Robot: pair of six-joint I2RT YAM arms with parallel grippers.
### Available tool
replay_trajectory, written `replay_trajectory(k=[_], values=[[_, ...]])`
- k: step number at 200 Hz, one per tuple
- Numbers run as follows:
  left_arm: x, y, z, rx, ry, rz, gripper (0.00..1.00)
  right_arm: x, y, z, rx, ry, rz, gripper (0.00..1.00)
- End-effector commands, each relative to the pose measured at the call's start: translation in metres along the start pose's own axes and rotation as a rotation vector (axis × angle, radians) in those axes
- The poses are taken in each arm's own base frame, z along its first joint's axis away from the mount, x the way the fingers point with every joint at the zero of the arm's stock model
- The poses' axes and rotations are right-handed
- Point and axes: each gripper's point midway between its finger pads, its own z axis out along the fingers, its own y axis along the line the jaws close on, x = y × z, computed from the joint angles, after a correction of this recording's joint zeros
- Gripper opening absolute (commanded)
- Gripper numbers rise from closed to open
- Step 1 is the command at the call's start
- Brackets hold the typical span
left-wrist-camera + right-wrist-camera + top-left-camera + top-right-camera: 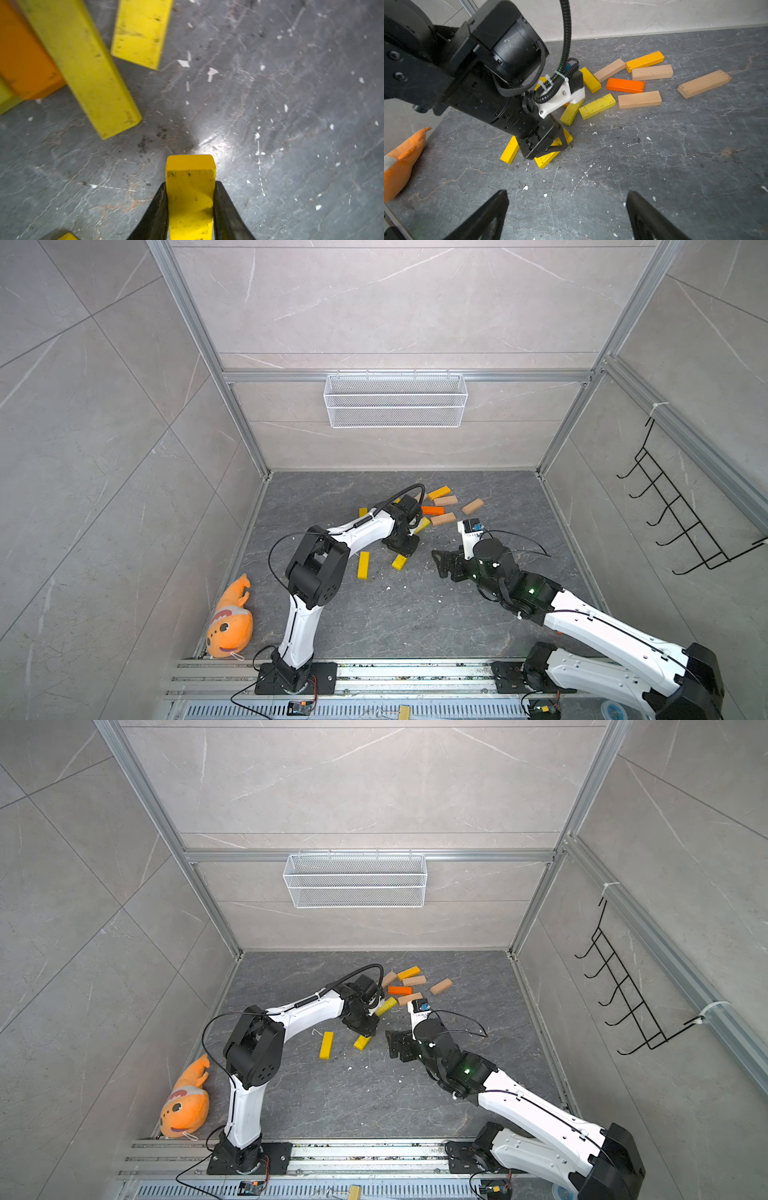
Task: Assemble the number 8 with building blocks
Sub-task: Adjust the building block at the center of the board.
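Note:
My left gripper (190,182) is shut on a yellow building block (190,197), and the black fingers (158,209) press its two long sides. In both top views this gripper (401,547) points down at the floor's middle, with the held block (399,562) poking out beneath it. Another yellow block (363,564) lies just to its left. Several yellow, orange and tan blocks (625,85) lie scattered behind it. My right gripper (566,193) is open and holds nothing. It hovers well above bare floor to the right of the left gripper (548,145).
An orange plush fish (230,622) lies by the left wall near the front. A white wire basket (395,400) hangs on the back wall and a black hook rack (681,514) on the right wall. White flecks dot the dark floor (395,614).

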Motion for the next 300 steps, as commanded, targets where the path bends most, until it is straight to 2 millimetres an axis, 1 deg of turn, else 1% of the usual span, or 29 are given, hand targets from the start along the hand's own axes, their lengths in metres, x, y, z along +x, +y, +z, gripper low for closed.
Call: replay_trajectory(k=[1, 23, 51, 113, 130, 142, 154, 166, 175, 182, 192, 209, 226, 234, 249, 266, 276, 290, 300], values=[[0.014, -0.007, -0.012, 0.050, 0.043, 0.202, 0.22, 0.007, -0.006, -0.004, 0.026, 0.010, -0.022, 0.92], [0.024, -0.001, -0.009, 0.027, 0.090, 0.263, 0.25, 0.006, -0.007, -0.005, 0.027, 0.008, -0.022, 0.92], [0.032, 0.000, -0.003, 0.028, 0.124, 0.285, 0.29, 0.006, -0.007, -0.005, 0.030, 0.006, -0.021, 0.92], [0.035, 0.003, 0.012, -0.031, 0.138, 0.313, 0.30, 0.005, -0.010, -0.009, 0.038, 0.002, -0.026, 0.92], [0.035, 0.006, 0.014, -0.063, 0.145, 0.317, 0.34, 0.004, -0.011, -0.010, 0.044, 0.001, -0.026, 0.92], [0.036, 0.007, 0.016, -0.082, 0.152, 0.322, 0.39, 0.005, -0.011, -0.011, 0.043, 0.000, -0.027, 0.92], [0.038, 0.005, 0.018, -0.087, 0.158, 0.326, 0.42, 0.005, -0.012, -0.011, 0.046, 0.001, -0.028, 0.92], [0.038, 0.004, 0.017, -0.093, 0.156, 0.322, 0.44, 0.006, -0.012, -0.011, 0.048, 0.002, -0.027, 0.92], [0.037, 0.003, 0.016, -0.093, 0.150, 0.320, 0.48, 0.007, -0.013, -0.012, 0.047, 0.003, -0.027, 0.92], [0.035, 0.002, 0.013, -0.094, 0.137, 0.310, 0.48, 0.006, -0.013, -0.012, 0.046, 0.001, -0.025, 0.92], [0.032, 0.001, 0.007, -0.092, 0.118, 0.283, 0.49, 0.006, -0.012, -0.013, 0.045, -0.001, -0.025, 0.92], [0.023, -0.008, -0.009, -0.073, 0.056, 0.208, 0.49, 0.007, -0.013, -0.014, 0.046, -0.002, -0.025, 0.92], [0.015, -0.014, -0.029, -0.066, -0.025, 0.077, 0.50, 0.006, -0.013, -0.014, 0.045, -0.006, -0.022, 0.92], [0.014, -0.014, -0.038, -0.077, -0.055, 0.008, 0.51, 0.006, -0.013, -0.014, 0.044, -0.006, -0.022, 0.92], [0.018, -0.010, -0.050, -0.122, -0.088, -0.112, 0.51, 0.007, -0.013, -0.014, 0.041, -0.001, -0.023, 0.92], [0.030, -0.007, -0.059, -0.156, -0.101, -0.247, 0.52, 0.013, -0.009, -0.009, 0.025, 0.032, -0.033, 0.92], [0.039, -0.007, -0.060, -0.155, -0.100, -0.334, 0.52, 0.019, -0.003, -0.004, -0.003, 0.069, -0.048, 0.90], [0.051, -0.010, -0.060, -0.153, -0.107, -0.432, 0.53, 0.029, 0.014, 0.004, -0.084, 0.131, -0.058, 0.87], [0.059, -0.010, -0.059, -0.160, -0.112, -0.497, 0.52, 0.035, 0.019, 0.011, -0.108, 0.166, -0.054, 0.85]])
